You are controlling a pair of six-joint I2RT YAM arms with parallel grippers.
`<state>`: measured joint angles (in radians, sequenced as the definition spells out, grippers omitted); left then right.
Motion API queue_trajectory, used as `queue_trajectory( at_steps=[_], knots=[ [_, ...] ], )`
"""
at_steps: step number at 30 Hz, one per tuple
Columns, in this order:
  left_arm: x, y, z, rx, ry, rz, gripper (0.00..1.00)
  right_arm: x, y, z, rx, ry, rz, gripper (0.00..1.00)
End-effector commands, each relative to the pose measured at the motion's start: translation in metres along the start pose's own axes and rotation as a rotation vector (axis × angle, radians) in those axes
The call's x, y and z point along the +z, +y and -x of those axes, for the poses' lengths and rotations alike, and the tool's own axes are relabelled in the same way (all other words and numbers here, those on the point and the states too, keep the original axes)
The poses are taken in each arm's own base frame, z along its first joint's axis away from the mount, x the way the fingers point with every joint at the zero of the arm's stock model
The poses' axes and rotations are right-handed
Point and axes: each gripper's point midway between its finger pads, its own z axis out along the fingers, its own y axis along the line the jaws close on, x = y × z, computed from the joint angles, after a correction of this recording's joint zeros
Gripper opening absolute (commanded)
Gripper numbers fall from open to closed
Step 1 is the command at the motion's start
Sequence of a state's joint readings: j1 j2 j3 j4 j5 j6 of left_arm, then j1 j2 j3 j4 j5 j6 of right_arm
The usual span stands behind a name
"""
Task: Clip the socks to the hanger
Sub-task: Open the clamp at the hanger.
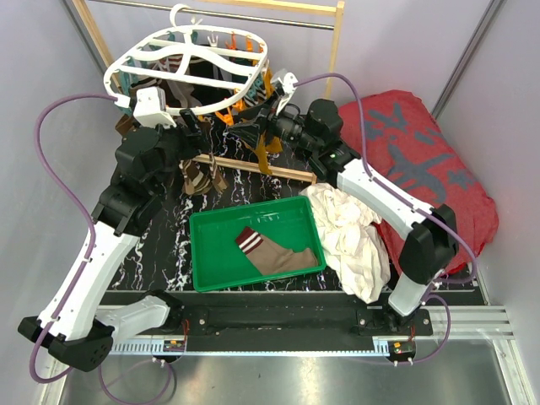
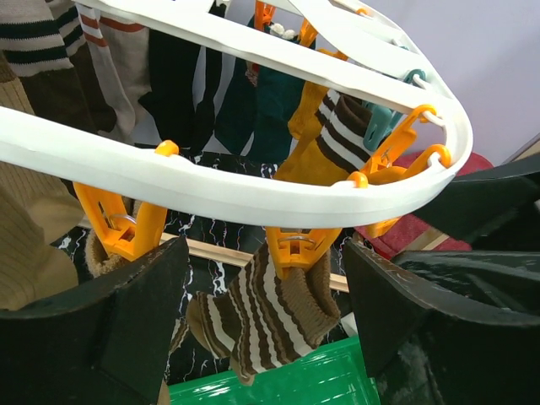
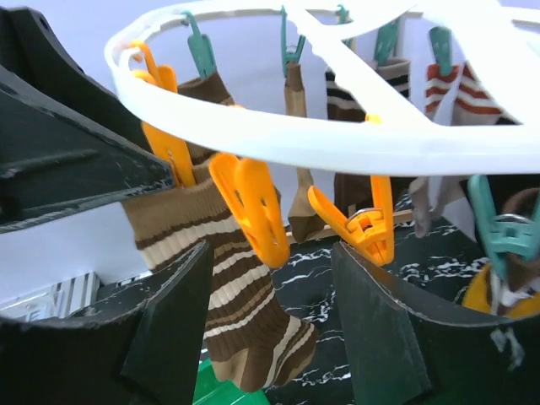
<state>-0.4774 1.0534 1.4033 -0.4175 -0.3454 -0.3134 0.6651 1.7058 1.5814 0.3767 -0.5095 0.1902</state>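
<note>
The white oval hanger (image 1: 190, 63) hangs from the rod at the back, with several socks clipped under it. My left gripper (image 1: 201, 126) is open just below its front rim (image 2: 253, 181). A brown, cream-striped sock (image 2: 270, 312) hangs from an orange clip (image 2: 299, 246) between its fingers (image 2: 101, 321), untouched. My right gripper (image 1: 253, 131) is open under the rim (image 3: 337, 143). A brown striped sock (image 3: 245, 295) hangs from an orange clip (image 3: 173, 156) beside its left finger (image 3: 169, 329). Two empty orange clips (image 3: 253, 211) hang above the gap. One brown sock with a red-and-white cuff (image 1: 274, 251) lies in the green tray (image 1: 211, 253).
A white cloth (image 1: 350, 228) lies right of the tray, and a red cushion (image 1: 430, 160) lies at the far right. The wooden rack's base bar (image 1: 253, 169) runs under the hanger. Teal clips (image 3: 498, 232) hold further socks at the hanger's far side.
</note>
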Motion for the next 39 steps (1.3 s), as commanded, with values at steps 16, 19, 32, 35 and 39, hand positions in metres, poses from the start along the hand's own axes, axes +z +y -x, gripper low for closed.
queue_trajectory(
  at_steps=[16,19,32,35,39],
  knots=[
    [-0.004,-0.001,0.02,-0.016,-0.058,-0.007,0.77,0.022,0.02,0.024,-0.018,-0.037,0.165,0.49],
    [-0.007,-0.005,0.024,-0.031,-0.061,-0.031,0.77,0.021,0.022,0.022,-0.013,-0.023,0.175,0.31],
    [-0.049,-0.028,0.07,-0.076,-0.091,-0.162,0.79,0.019,0.046,0.031,-0.089,-0.016,0.087,0.0],
    [-0.058,-0.039,0.07,-0.074,-0.057,-0.229,0.79,0.019,0.046,0.03,-0.11,-0.013,0.034,0.0],
    [-0.06,-0.056,0.059,-0.091,0.003,-0.314,0.79,0.022,0.051,0.023,-0.102,0.016,0.001,0.0]
  ],
)
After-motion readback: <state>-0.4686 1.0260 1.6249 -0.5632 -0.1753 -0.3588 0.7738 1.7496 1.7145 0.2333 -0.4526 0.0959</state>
